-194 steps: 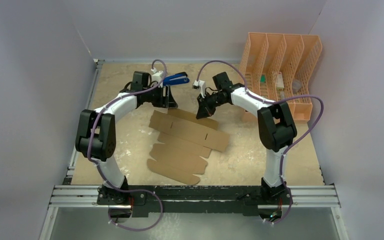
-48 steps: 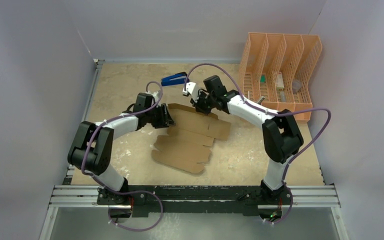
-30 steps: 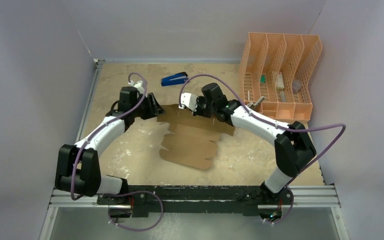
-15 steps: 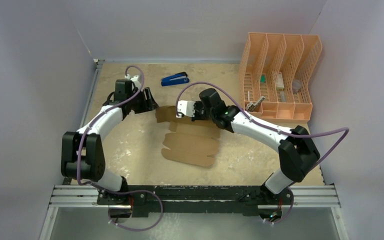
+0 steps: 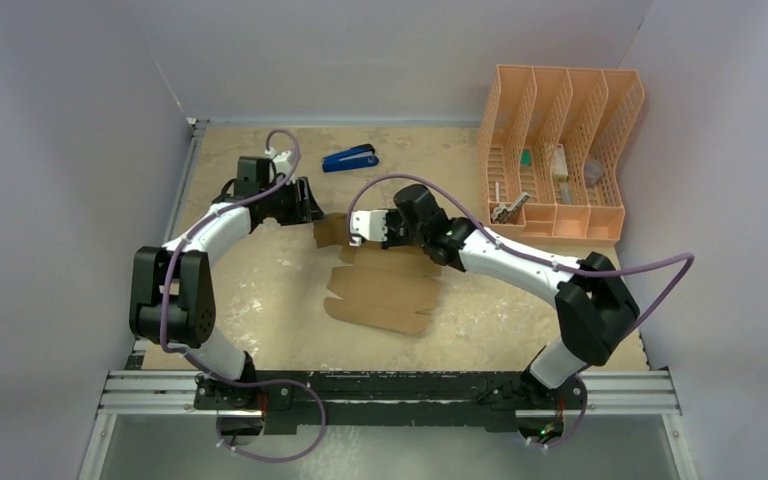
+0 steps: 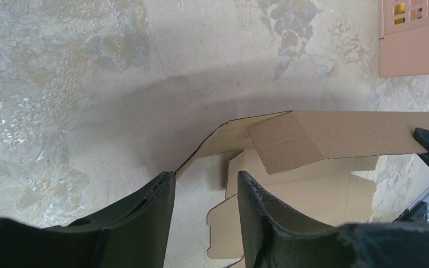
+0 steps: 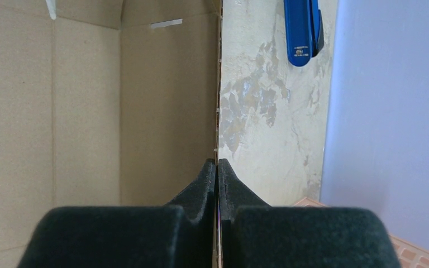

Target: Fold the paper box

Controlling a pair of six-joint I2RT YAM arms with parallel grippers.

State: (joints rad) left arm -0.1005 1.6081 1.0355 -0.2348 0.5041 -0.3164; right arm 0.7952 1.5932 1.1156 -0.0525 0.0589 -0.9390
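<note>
The paper box (image 5: pixel 385 298) is plain brown cardboard, a die-cut sheet, unmarked, not formed into a box yet. It sits mid-table (image 5: pixel 260 300), between the two arms. The near part lies flat on the table, its near edge cut into rounded flaps. The far part is lifted off the surface as a raised panel. In the left wrist view it reads as a long strip with one shorter flap creased across it, and it throws a shadow on the table behind. The right wrist view shows a broad brown face with fine corrugation lines, straight creases and two narrow slits near the top.

The right pincer (image 7: pixel 218 167) has its fingers together, clamped on the thin edge of the raised panel, with the cardboard seen edge-on between the pads. Its dark tip shows at the right side of the left wrist view, on the end of the strip.

The left pincer (image 6: pixel 206 177) has its fingers apart, gripping nothing. It is at the left end of the raised panel. The panel's corner reaches the tip of one finger (image 6: pixel 165 192); cannot tell if they touch. Flat cardboard shows through the gap.

The blue stapler (image 5: pixel 350 158) lies on the table beyond the box, apart from it. The peach-orange mesh file organizer (image 5: pixel 560 150) stands at the far right, with small items in its compartments too small to name.
</note>
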